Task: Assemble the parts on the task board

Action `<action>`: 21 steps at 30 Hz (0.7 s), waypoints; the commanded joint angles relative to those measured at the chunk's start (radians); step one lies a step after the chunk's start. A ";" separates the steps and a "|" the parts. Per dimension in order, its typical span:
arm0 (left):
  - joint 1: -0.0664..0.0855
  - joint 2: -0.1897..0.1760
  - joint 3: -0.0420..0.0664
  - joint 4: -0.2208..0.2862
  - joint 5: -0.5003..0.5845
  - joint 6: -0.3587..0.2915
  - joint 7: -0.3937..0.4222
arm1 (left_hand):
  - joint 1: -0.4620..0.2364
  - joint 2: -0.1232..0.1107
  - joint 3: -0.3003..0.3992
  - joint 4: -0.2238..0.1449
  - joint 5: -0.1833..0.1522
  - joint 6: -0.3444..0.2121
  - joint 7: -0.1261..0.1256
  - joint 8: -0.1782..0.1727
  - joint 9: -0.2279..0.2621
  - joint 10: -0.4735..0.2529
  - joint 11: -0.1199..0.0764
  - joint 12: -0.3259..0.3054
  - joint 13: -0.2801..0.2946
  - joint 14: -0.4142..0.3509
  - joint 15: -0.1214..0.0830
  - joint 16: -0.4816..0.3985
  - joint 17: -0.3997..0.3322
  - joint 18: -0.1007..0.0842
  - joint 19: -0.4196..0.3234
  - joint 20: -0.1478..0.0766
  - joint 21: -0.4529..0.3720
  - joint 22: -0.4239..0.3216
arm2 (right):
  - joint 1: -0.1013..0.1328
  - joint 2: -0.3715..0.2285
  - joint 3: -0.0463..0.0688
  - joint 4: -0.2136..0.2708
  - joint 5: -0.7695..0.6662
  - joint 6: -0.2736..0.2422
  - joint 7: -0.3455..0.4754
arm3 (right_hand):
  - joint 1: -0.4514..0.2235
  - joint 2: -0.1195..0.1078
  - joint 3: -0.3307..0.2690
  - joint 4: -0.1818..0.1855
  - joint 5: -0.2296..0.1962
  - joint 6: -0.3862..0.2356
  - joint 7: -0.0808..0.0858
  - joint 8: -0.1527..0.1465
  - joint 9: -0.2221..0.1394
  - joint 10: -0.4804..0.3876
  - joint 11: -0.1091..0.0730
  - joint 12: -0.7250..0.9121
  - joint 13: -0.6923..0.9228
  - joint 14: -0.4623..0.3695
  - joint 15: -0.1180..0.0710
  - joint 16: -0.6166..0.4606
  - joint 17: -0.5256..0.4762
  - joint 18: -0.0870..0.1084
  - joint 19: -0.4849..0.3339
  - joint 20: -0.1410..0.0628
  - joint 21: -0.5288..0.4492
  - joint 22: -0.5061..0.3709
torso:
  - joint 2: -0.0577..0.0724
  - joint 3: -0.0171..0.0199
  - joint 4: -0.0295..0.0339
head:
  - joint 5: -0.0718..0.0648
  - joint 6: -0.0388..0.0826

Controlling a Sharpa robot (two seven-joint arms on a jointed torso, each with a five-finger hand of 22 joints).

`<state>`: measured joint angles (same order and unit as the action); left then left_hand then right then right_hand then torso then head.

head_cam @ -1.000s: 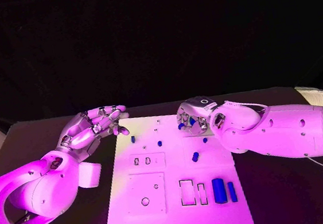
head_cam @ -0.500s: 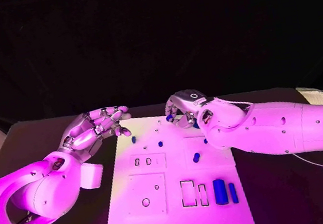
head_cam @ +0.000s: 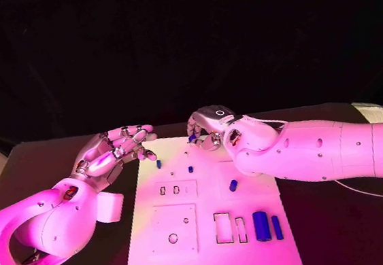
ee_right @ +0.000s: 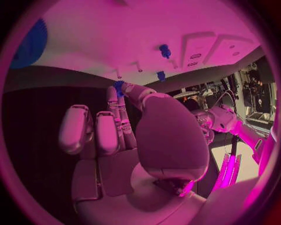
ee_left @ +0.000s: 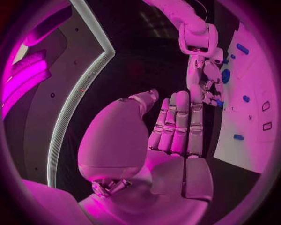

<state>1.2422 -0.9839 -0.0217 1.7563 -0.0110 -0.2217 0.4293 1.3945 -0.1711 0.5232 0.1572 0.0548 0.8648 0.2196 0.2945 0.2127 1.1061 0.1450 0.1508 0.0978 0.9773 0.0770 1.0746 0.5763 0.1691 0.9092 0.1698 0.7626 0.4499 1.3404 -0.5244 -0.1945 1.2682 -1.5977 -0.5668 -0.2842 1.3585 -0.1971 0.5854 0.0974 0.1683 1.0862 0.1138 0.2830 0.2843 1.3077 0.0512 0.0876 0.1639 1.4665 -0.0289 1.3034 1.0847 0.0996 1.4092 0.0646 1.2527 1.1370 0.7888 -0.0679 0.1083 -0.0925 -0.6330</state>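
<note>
The right robot hand [head_cam: 209, 128] pinches a small blue part [head_cam: 192, 137] at its fingertips above the board's [head_cam: 171, 246] far edge; the part's axis is perhaps upright. The left robot hand [head_cam: 115, 150], fingers curled and holding nothing, hovers beside the board's far left corner.

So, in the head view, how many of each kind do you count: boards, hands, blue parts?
Task board: 1
Hands: 2 (left hand, right hand)
Blue parts lying on the board: 5
Blue part pinched in the right hand's fingers: 1
Total: 9
</note>
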 commanded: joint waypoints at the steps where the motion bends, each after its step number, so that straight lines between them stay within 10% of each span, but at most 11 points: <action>1: 0.002 0.003 0.001 0.002 0.004 0.021 0.003 | -0.008 -0.002 0.000 0.007 -0.001 -0.005 -0.002 0.006 0.001 -0.003 0.001 0.005 0.001 -0.005 0.001 0.006 0.001 0.011 -0.005 0.002 0.004 0.002 | -0.002 0.010 0.000 -0.011 -0.002 0.016 -0.001 | 0.021 0.019 0.017 -0.020 0.005 -0.005 0.001 0.005 0.085 0.014 -0.009 -0.003 0.026 0.021 -0.007 0.007 0.000 -0.018 0.009 0.002 0.005 0.001 | 0.002 0.0003 -0.0002 | 0.002 0.000; 21: 0.003 0.002 0.001 0.006 0.004 0.021 0.000 | -0.009 -0.002 0.000 0.007 -0.001 -0.006 -0.002 0.006 0.002 -0.004 0.001 0.006 0.002 -0.005 0.001 0.008 0.001 0.011 -0.006 0.002 0.007 0.003 | -0.006 0.046 0.000 -0.056 -0.002 0.056 -0.010 | 0.020 0.018 0.018 -0.023 0.006 -0.009 0.001 0.006 0.088 0.011 -0.008 -0.005 0.028 0.021 -0.007 0.009 0.002 -0.018 0.009 0.002 0.006 0.003 | 0.006 0.0004 -0.0011 | 0.006 -0.003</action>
<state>1.2431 -0.9835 -0.0215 1.7588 -0.0108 -0.2192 0.4256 1.3945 -0.1711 0.5232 0.1572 0.0548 0.8649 0.2195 0.2944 0.2134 1.1061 0.1450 0.1508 0.0992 0.9774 0.0771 1.0797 0.5761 0.1692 0.9092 0.1698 0.7664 0.4523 1.3359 -0.4804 -0.1947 1.2143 -1.5947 -0.5400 -0.2895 1.3586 -0.1971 0.5865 0.0935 0.1705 1.0806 0.1155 0.2876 0.2843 1.3078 0.0512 0.0799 0.1708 1.4666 -0.0288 1.3074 1.0856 0.0998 1.4127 0.0682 1.2526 1.1395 0.7941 -0.0673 0.1071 -0.0880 -0.6347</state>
